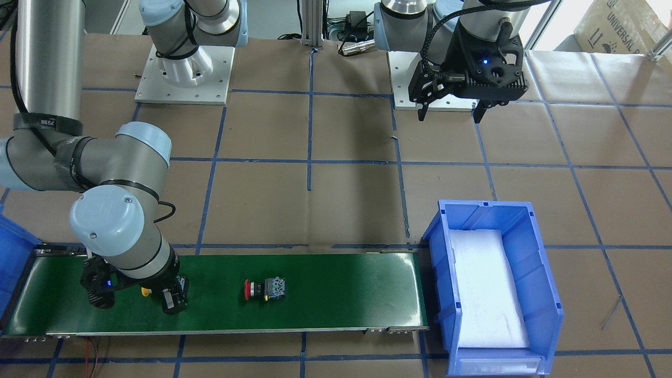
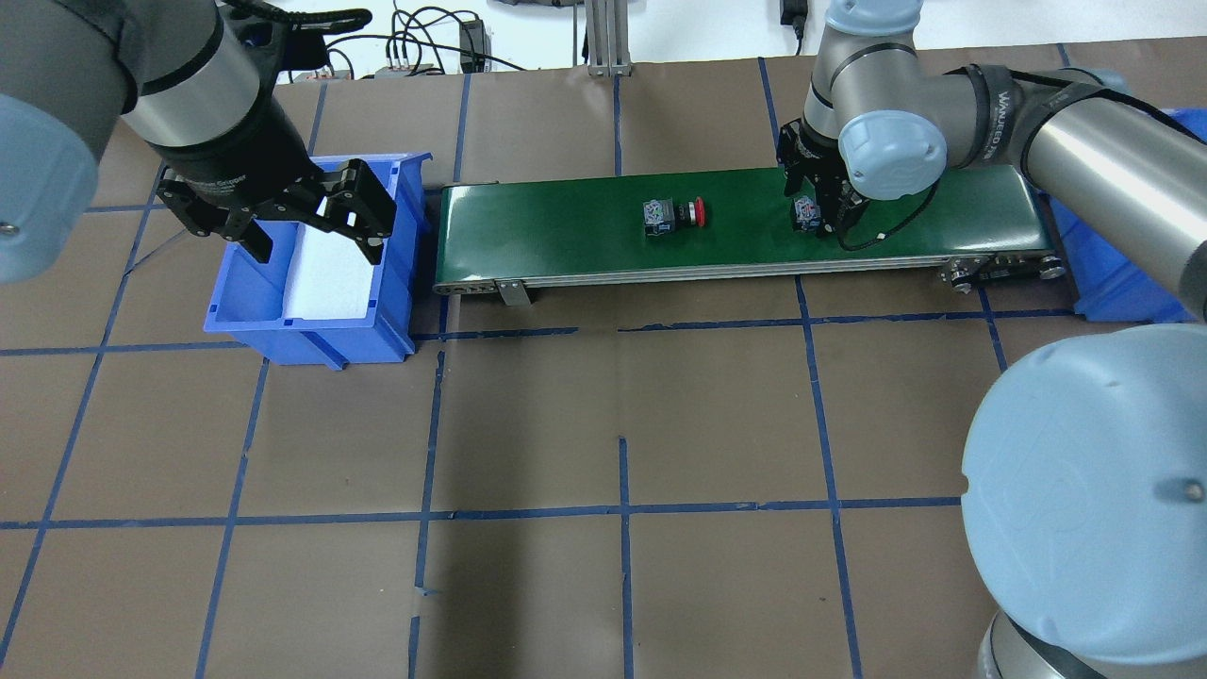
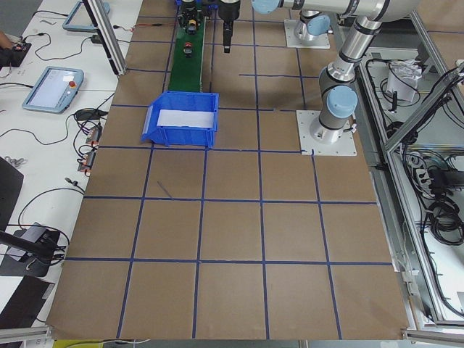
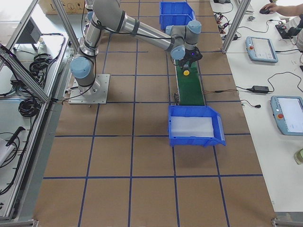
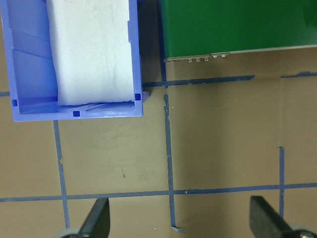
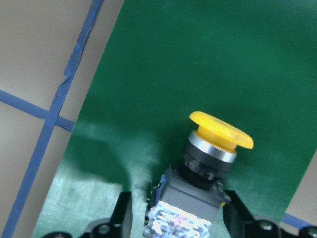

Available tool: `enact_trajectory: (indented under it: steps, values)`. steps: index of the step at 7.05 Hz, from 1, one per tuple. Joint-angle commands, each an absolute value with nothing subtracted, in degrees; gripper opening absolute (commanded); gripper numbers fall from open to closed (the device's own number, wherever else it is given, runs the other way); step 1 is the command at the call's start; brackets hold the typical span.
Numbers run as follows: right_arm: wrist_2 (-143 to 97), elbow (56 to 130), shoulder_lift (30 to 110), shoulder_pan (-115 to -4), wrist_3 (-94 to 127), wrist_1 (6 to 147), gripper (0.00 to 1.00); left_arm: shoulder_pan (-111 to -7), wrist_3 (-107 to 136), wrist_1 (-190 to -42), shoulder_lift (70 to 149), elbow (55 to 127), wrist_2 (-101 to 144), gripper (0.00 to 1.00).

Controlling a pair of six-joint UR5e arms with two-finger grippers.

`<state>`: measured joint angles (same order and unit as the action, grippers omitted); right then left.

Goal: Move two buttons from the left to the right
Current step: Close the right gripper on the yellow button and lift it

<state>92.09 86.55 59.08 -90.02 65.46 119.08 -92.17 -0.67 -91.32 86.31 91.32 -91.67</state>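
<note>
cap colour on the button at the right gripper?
Yellow, on the black-bodied push-button at the right gripper; clearest in the right wrist view.

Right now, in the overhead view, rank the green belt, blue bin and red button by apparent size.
1. green belt
2. blue bin, partly hidden behind the left gripper
3. red button, far smallest

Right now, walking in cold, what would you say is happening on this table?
The right tool is low over the belt, straddling the yellow button at its block; whether it actually grips is unclear. The red button lies alone mid-belt. The left tool hangs open and empty above the table, near the bin.
</note>
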Motion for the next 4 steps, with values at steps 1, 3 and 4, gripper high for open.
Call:
enact_trajectory:
  steps: [1, 3, 4]
  values:
    - [92.28, 86.57, 59.06, -89.91, 65.57, 120.06, 0.46, -92.11, -0.7, -91.32, 86.31, 91.32, -91.67, 1.0]
    - [92.11, 86.57, 59.41, -89.91, 65.57, 119.88, 0.36, -92.11, -0.7, -91.32, 86.31, 91.32, -91.67, 1.0]
    - [92.11, 86.49, 59.85, -89.91, 65.57, 119.71, 0.33, -92.11, -0.7, -91.32, 86.31, 91.32, -91.67, 1.0]
